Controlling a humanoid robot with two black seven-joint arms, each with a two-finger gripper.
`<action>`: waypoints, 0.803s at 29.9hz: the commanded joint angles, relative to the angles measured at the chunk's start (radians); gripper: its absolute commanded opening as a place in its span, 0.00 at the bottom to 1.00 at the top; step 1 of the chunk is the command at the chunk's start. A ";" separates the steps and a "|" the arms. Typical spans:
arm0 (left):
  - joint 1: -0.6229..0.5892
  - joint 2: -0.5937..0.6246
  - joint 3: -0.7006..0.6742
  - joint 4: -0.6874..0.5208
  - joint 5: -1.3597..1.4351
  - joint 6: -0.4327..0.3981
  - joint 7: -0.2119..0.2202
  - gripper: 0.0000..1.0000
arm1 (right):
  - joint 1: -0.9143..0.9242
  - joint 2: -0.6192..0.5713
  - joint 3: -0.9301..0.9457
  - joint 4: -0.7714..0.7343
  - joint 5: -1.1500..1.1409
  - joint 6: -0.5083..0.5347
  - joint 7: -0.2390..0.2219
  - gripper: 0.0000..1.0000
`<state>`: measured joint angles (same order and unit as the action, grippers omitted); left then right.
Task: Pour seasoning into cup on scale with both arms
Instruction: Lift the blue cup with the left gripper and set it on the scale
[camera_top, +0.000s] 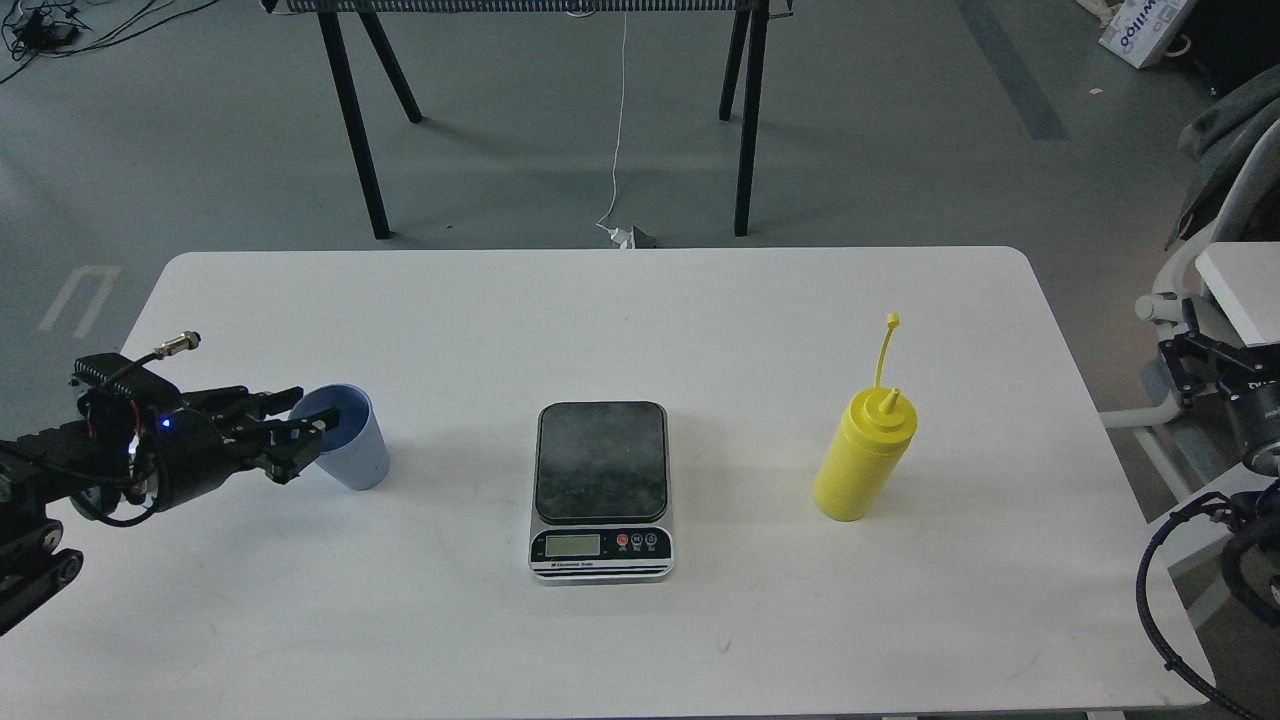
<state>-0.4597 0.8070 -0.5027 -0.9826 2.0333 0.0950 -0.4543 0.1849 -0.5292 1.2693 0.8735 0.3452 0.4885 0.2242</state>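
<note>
The pale blue cup (352, 452) stands upright on the left of the white table (640, 320). My left gripper (306, 414) comes in low from the left. Its fingers are partly closed and their tips overlap the cup's left rim; I cannot tell whether they touch it. The scale (601, 488) lies at the table's middle with nothing on its dark plate. The yellow seasoning bottle (862, 462) stands upright on the right, its cap hanging up on the tether. My right gripper (1185, 365) is a dark shape off the table's right edge, far from the bottle; its fingers cannot be told apart.
Black trestle legs (362, 130) stand on the floor beyond the table's far edge. A white chair or stand (1215, 275) is at the right by my right arm. A black cable loop (1150, 600) hangs off the right front corner.
</note>
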 joint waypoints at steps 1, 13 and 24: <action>-0.001 -0.005 0.003 0.002 -0.001 -0.001 0.000 0.28 | -0.001 0.002 -0.001 0.001 0.000 0.000 0.000 0.99; -0.049 -0.003 0.003 -0.001 -0.004 -0.003 -0.006 0.05 | -0.001 0.002 -0.001 -0.001 -0.002 0.000 0.003 0.99; -0.322 -0.020 0.027 -0.155 0.005 -0.242 -0.034 0.05 | -0.041 -0.009 0.027 0.001 0.000 0.000 0.003 0.99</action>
<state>-0.7204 0.8222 -0.4914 -1.1076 2.0369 -0.0526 -0.4886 0.1566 -0.5305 1.2830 0.8740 0.3450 0.4888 0.2272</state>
